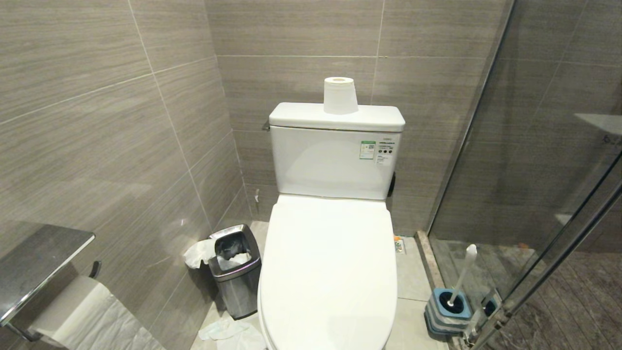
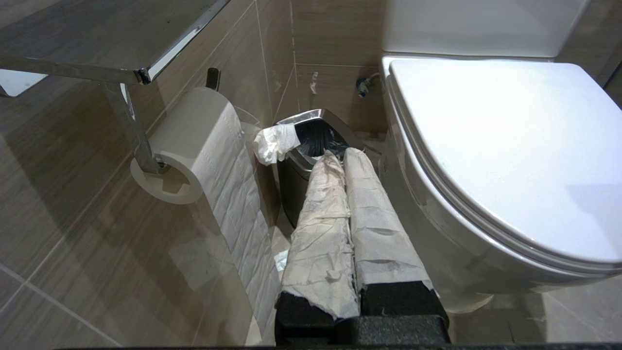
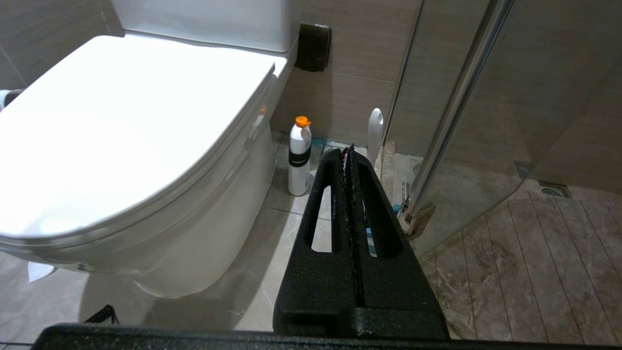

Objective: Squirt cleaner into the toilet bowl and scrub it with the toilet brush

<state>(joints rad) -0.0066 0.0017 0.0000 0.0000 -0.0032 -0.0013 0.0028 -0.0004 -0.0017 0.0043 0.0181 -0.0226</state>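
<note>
The toilet bowl (image 1: 330, 272) stands in the middle with its white lid down, so the inside is hidden. The toilet brush (image 1: 461, 274) stands in its blue-topped holder (image 1: 449, 311) on the floor to the right, by the glass door. Neither arm reaches the head view. My left gripper (image 2: 342, 153), its fingers wrapped in white paper, is shut and empty left of the bowl (image 2: 510, 160). My right gripper (image 3: 347, 149) is shut and empty right of the bowl (image 3: 121, 121). Beyond it stand the white orange-capped cleaner bottle (image 3: 299, 155) and the brush's knob (image 3: 375, 129).
A steel waste bin (image 1: 235, 272) sits between the toilet and the left wall, with crumpled tissue (image 1: 228, 333) on the floor before it. A paper roll (image 1: 73, 311) hangs under a chrome shelf at left. Another roll (image 1: 340, 95) tops the tank. A glass shower door (image 1: 534, 194) closes off the right.
</note>
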